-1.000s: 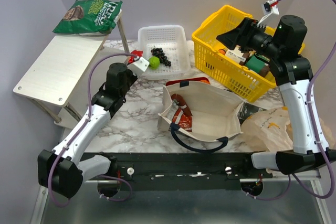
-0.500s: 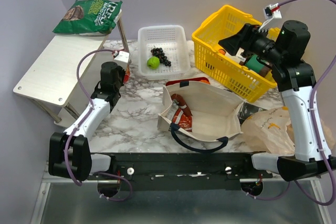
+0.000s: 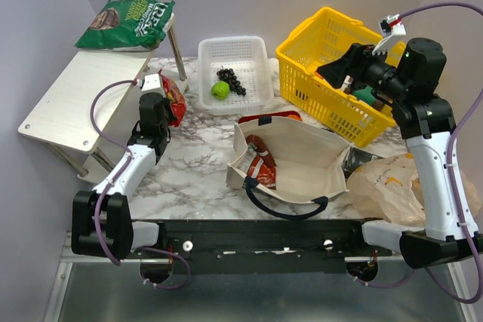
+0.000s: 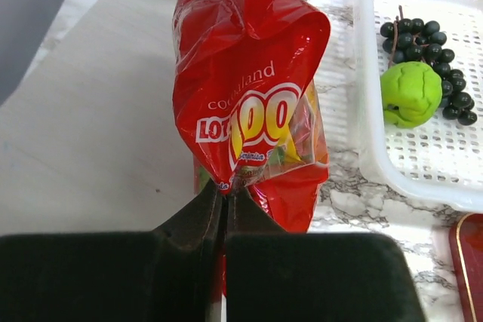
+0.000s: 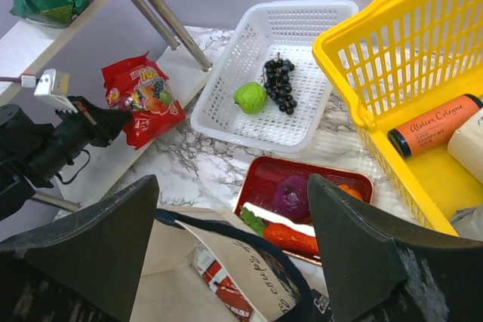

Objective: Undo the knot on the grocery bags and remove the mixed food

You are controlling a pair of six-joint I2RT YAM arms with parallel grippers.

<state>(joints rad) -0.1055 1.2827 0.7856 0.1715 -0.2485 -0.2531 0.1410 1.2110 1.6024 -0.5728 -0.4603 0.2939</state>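
Observation:
My left gripper (image 4: 225, 190) is shut on the lower edge of a red snack packet (image 4: 253, 103). It holds the packet (image 3: 173, 99) over the pale board beside the shelf leg. The beige tote (image 3: 302, 160) lies open mid-table with another red packet (image 3: 262, 167) inside. My right gripper (image 5: 232, 186) hangs open and empty above the yellow basket. A green apple (image 3: 219, 90) and dark grapes (image 3: 232, 81) lie in the white basket (image 3: 256, 50). The red tray (image 5: 260, 179) holds a purple onion (image 5: 291, 196), a carrot (image 5: 283, 237) and an orange (image 5: 349, 190). The peach plastic bag (image 3: 385, 182) lies at the right; its knot does not show.
The yellow basket (image 3: 302, 58) at the back right holds an orange tube (image 5: 438, 126) and boxes. A green snack bag (image 3: 127, 24) lies on the side shelf (image 3: 83, 99) at the left. The shelf's metal leg (image 3: 177, 50) stands just behind the held packet.
My left arm has carried the red packet leftward, from beside the white basket to the shelf's edge. My right gripper has drifted slightly right above the yellow basket.

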